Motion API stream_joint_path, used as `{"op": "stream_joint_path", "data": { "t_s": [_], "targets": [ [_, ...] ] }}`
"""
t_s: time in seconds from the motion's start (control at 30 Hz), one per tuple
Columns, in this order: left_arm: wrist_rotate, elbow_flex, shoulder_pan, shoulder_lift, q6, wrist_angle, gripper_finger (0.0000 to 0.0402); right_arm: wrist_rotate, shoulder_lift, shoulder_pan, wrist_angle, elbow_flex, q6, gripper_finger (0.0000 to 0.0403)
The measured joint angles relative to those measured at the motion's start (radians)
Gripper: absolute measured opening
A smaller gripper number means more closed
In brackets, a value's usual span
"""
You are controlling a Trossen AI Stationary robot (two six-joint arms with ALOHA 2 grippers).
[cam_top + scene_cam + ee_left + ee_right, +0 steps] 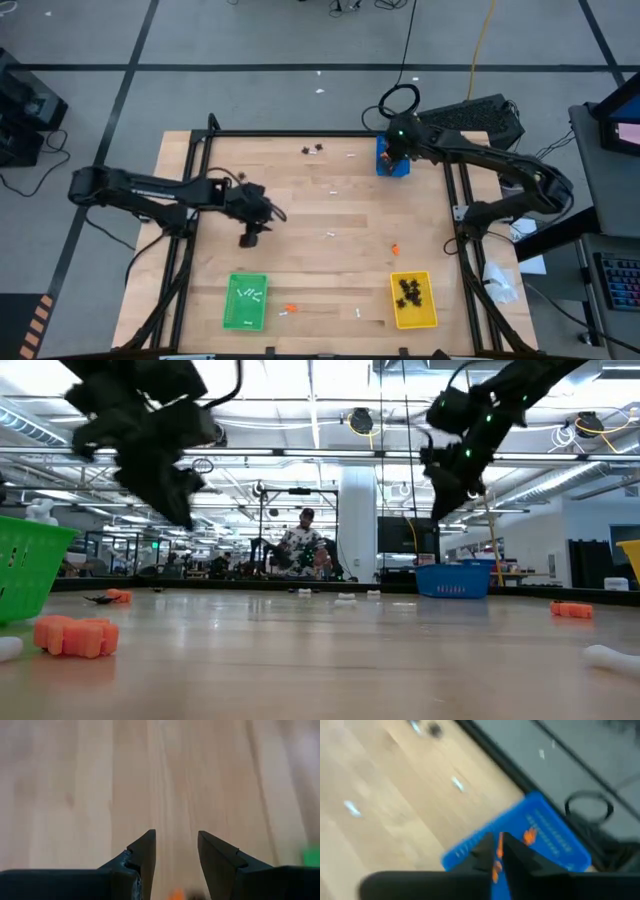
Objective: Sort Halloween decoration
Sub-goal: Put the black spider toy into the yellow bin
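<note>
Bone sticks [327, 235] scattered, green tray [246, 301] near

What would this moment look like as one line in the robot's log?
left end effector: open, above bare table | right end effector: closing, empty, over blue tray | green tray: white sticks | yellow tray: black spiders

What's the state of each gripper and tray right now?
left gripper: open, empty, above bare wood
right gripper: closing, empty, over blue tray
blue tray: holds an orange piece
green tray: holds white sticks
yellow tray: holds black spiders
</note>
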Motion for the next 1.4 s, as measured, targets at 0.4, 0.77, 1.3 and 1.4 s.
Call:
{"op": "stream_joint_path", "data": {
  "t_s": [0.4,0.77,1.3,1.4],
  "targets": [
    [-0.05,0.0,-0.248,0.015,-0.264,-0.253,0.0141,-0.001,-0.031,0.185,0.386,-0.104,-0.016,0.0002],
    [-0.263,-0.009,-0.397,0.131,-0.294,-0.248,0.0141,0.03,-0.022,0.294,0.552,-0.132,-0.038,0.0001],
    [-0.332,-0.004,-0.4,0.316,-0.33,-0.178,0.0141,0.03,-0.022,0.312,0.566,-0.132,-0.05,0.0],
    [-0.333,-0.004,-0.4,0.326,-0.33,-0.17,0.0141,0.03,-0.022,0.312,0.566,-0.132,-0.05,0.0]
  ]
}}
